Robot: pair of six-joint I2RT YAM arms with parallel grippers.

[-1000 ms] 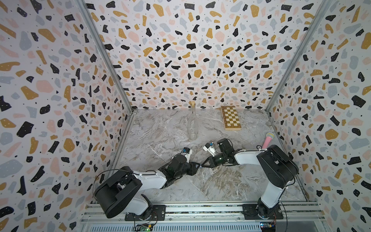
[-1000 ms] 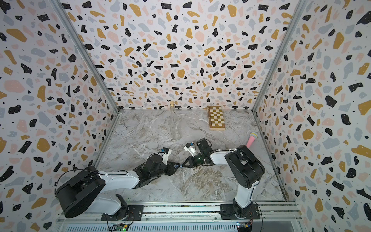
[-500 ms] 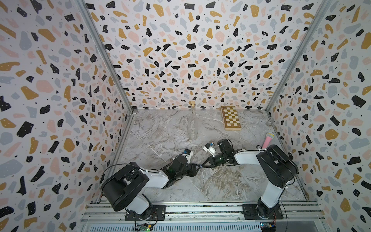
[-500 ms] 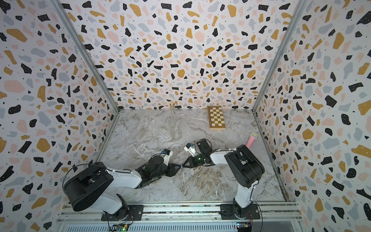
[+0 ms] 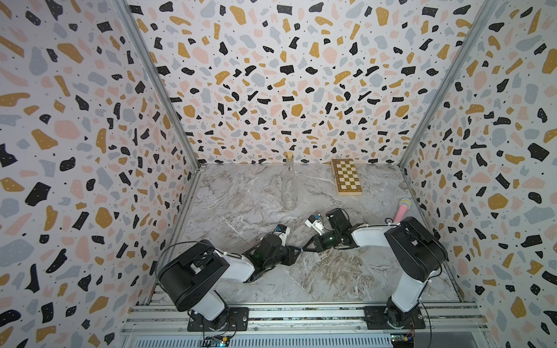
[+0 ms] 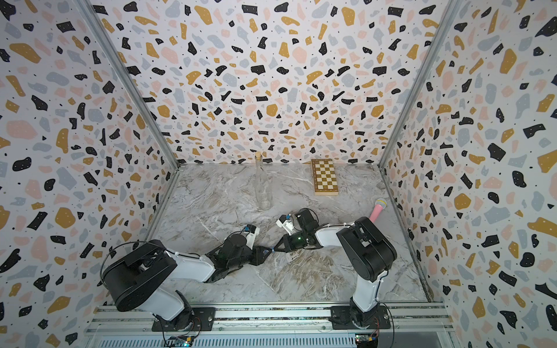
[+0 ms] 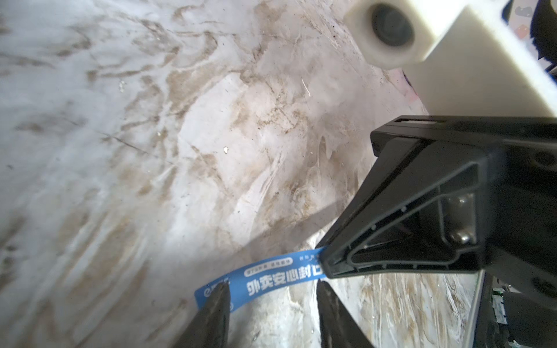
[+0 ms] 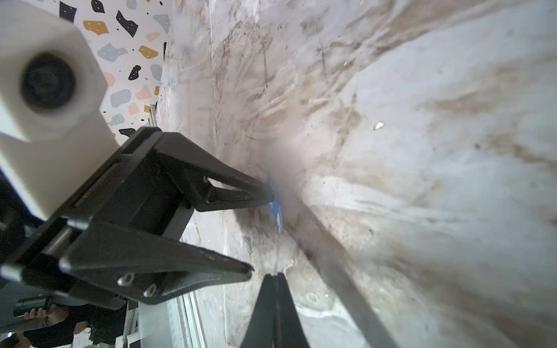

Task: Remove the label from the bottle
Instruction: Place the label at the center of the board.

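A: What do we have at the near side of the marble table [image 5: 241,195]?

B: Starting from the left, we see the left gripper [image 8: 259,228] held low over the top. Its two fingers [image 7: 218,304] stand a narrow way apart with a clear gap between them. The tip of one finger touches one end of the label [image 7: 271,280].

A: And the label itself?

B: We find it off the bottle [image 5: 289,186]. It is a blue strip with white print, spanning from that fingertip across to the other arm's tip (in both top views it is a mere speck). Its far end is pinched in the right gripper [image 7: 325,263], whose fingers are pressed together on it.

A: Where do we place the bottle?

B: It stands upright near the back wall with its cork in, well apart from both grippers. To its right we see a chessboard [image 5: 346,177] lying flat by the same wall. Further right is a pink microphone [image 5: 402,208] near the right wall, just behind the right arm [image 5: 413,250].
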